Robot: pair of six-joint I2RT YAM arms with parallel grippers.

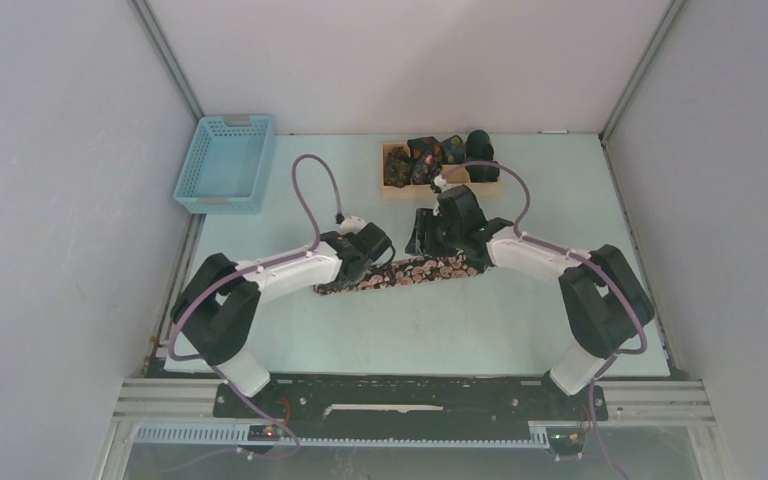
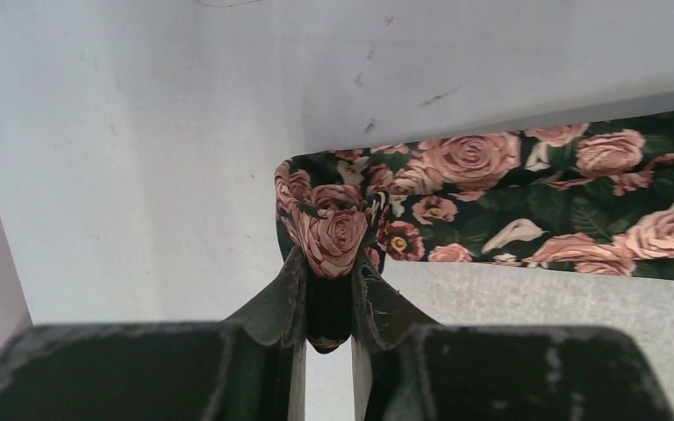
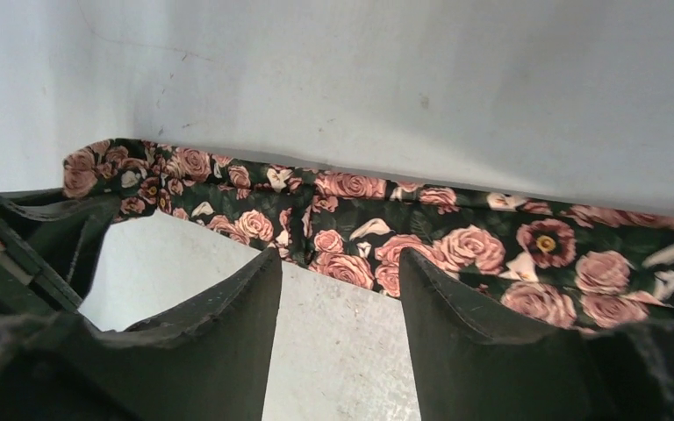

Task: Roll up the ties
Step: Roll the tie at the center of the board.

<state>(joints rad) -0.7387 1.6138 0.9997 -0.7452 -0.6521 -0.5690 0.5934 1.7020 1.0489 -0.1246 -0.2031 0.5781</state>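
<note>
A long dark tie printed with pink roses lies across the middle of the table. My left gripper is shut on a folded end of it; in the left wrist view the rose fabric bunches between the fingertips of the left gripper, and the tie runs off to the right. My right gripper stands over the tie's other part. In the right wrist view the right gripper is open with bare table between its fingers, its tips at the near edge of the tie. Several rolled ties sit at the back.
A wooden tray at the back centre holds the rolls. A blue plastic basket stands at the back left. White walls enclose the table on three sides.
</note>
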